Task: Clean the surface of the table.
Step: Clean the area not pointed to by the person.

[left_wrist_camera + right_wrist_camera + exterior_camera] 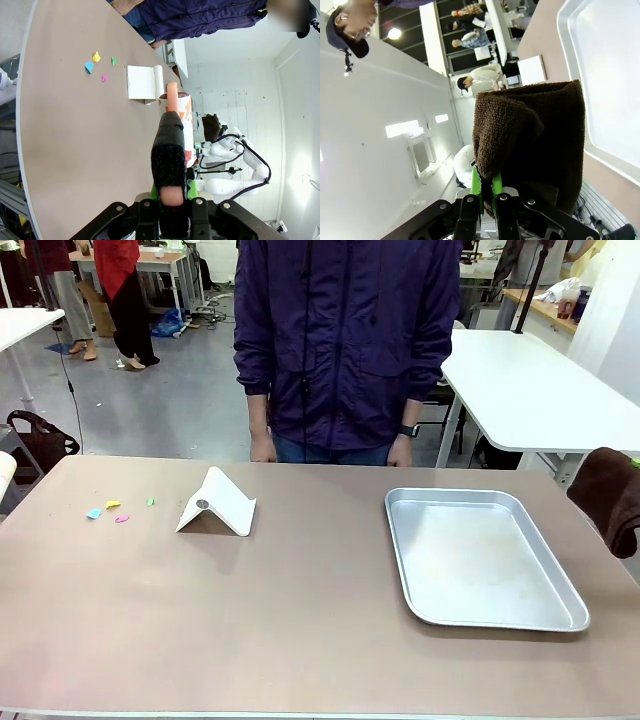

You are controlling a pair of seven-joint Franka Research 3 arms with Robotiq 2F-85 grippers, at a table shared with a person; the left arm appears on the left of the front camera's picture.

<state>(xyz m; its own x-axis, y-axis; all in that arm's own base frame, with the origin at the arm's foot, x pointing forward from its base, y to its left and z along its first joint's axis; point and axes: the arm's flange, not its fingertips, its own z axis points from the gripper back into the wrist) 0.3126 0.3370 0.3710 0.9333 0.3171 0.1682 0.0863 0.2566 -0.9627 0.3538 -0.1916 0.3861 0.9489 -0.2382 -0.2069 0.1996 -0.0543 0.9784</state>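
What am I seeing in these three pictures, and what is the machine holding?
This is a two-armed robot at a large brownish-taupe table, with a person in a dark purple jacket opposite. The front view looks across the table from the robot's side. The other two come from cameras on its wrists, looking along each gripper's two fingers. On the table lie a rectangular silver metal tray, a white folded stand-like piece and small coloured scraps. The right gripper is shut on a dark brown towelling cloth. The left gripper is shut on a long tool, rough black with a peach end; I cannot tell what it is.
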